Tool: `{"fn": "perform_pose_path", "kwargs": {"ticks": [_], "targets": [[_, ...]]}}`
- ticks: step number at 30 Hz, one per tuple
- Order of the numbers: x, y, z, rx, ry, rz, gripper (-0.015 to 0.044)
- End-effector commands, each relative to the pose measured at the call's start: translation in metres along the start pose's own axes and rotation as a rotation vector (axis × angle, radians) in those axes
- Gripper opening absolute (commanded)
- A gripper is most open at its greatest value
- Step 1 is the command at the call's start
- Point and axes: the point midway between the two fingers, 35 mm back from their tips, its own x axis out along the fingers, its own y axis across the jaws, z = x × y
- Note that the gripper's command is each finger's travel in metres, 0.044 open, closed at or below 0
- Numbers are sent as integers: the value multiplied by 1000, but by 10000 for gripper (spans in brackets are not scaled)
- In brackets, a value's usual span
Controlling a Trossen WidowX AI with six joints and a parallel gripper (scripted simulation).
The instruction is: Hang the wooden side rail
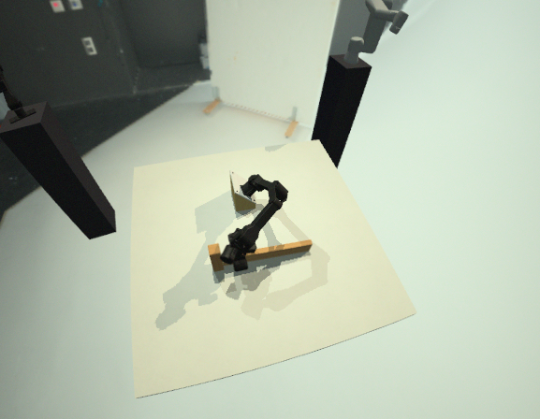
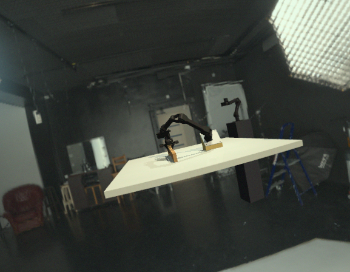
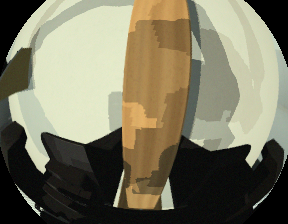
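Note:
The wooden side rail [image 1: 285,249] [image 3: 155,76] lies along the table, its right end resting on the top. Its left end is at the short upright wooden headboard post [image 1: 215,259]. My gripper [image 1: 235,258] [image 2: 169,145] [image 3: 147,128] is shut on the rail close to the post, reaching down from above. In the wrist view the rail runs straight away from between the dark fingers. The steel hooks, the slot and its pins are hidden by the gripper and the post, so I cannot tell how they sit.
The arm's base sits on a wedge-shaped mount [image 1: 240,198] [image 2: 213,142] behind the rail. The cream table top [image 1: 178,327] [image 2: 236,152] has two black camera pillars [image 1: 56,173] [image 1: 339,103] beside its left and back right edges.

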Motion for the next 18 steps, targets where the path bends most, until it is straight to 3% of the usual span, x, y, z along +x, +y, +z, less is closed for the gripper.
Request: {"fn": "perform_pose_path", "kwargs": {"ticks": [1,18], "targets": [[-3,0,-4,6,9,-9,0],[0,0,-4,6,8,-9,0]]}}
